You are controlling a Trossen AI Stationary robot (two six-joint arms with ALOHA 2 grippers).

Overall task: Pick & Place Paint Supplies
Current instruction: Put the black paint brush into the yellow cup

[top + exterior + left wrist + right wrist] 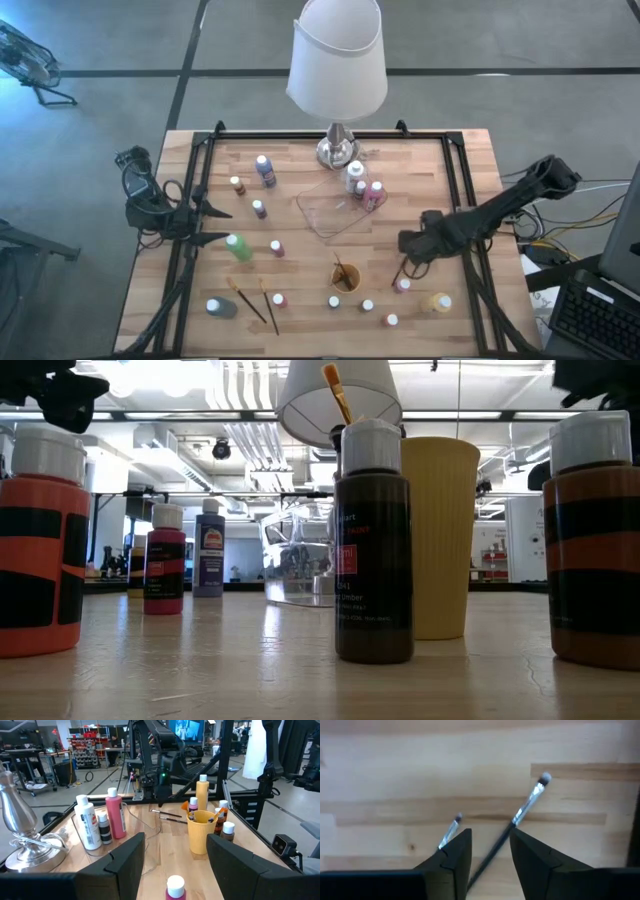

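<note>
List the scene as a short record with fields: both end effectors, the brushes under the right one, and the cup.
left end effector: open, empty, at the table's left side
right end effector: open, low over the wood
brush: lying flat, handle running beneath the right end effector's fingers, not gripped
second brush: lying flat beside the first, apart from it
cup: upright, a brush standing in it

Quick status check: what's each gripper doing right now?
Left gripper: open, empty, at the table's left edge.
Right gripper: jaws partly open above a brush, not gripping it.
</note>
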